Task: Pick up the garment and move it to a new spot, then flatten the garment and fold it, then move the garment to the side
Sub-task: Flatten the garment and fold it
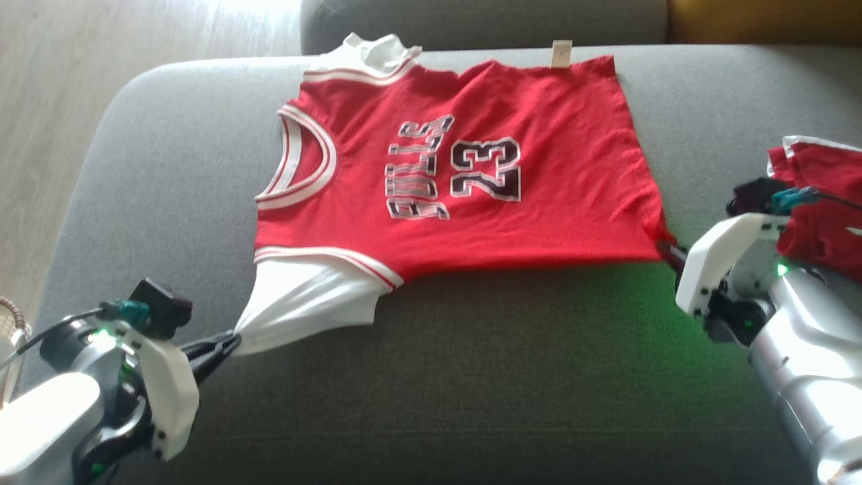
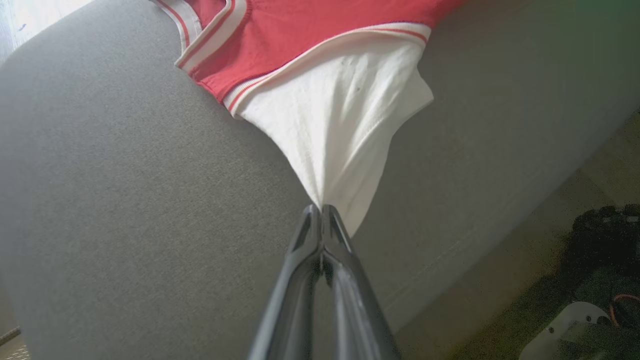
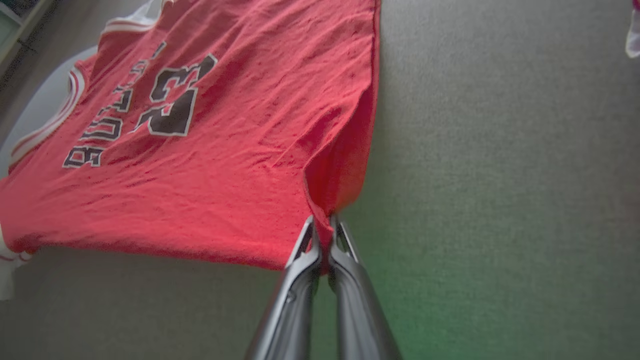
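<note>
The jersey (image 1: 471,175) lay spread front-up on the grey cushion (image 1: 471,391), neck toward my left and hem toward my right.

**Grip state.** The left pincer (image 1: 227,343) was clamped on the tip of the white sleeve (image 1: 303,306), drawing it into a taut cone. The right pincer (image 1: 667,248) was clamped on the near hem corner (image 3: 335,185), with cloth gathered between its closed fingers.

**Handling.** I judged the jersey light, soft and limp. It would drape and crease rather than hold a shape, and it would drag on the cushion's nap. It did not look fragile. I judged that pulling on one point would stretch the cloth into a peak instead of moving the whole piece. Corners and seams looked like the best holds: sleeve tips, shoulders, hem corners. Both layers needed to be caught together.

**Not readable.**
- The back layer lay underneath, so I could not check it for folds.
- The far sleeve (image 1: 377,50) was bunched at the cushion's edge.
- The head view hid most of the right pincer's fingers behind its casing.
- Another red cloth (image 1: 821,202) was cut off at the right edge, so its kind was unclear.
- The small tag (image 1: 561,54) was too small to read.
</note>
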